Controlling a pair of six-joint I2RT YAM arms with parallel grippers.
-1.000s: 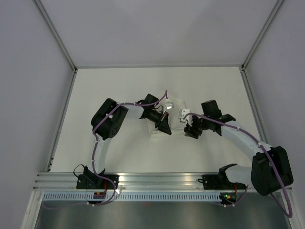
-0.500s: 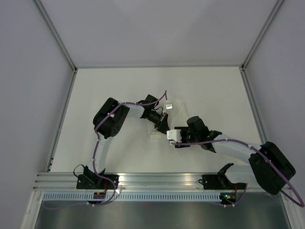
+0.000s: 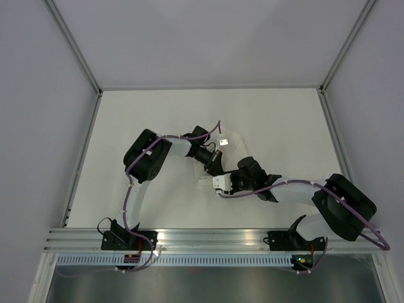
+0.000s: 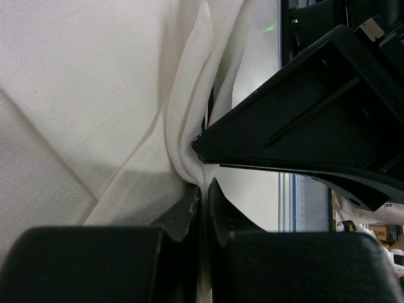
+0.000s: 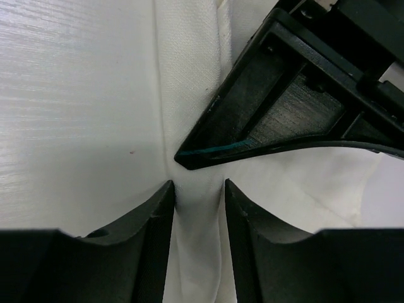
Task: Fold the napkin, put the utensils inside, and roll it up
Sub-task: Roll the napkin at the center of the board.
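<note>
Stretching white between pale grey wall panels (image 3: 208, 38) and aluminium posts (image 3: 72, 47), the table (image 3: 158, 113) bears the napkin (image 4: 95, 95) near its middle, where both arms meet. The cloth is white and finely woven, creased into soft folds and gathered into a ridge. The left gripper (image 4: 203, 189) has its fingers closed almost together on a pinch of that fabric, while the right gripper (image 5: 197, 205), just beside it, keeps a narrow gap filled by a folded strip.
</note>
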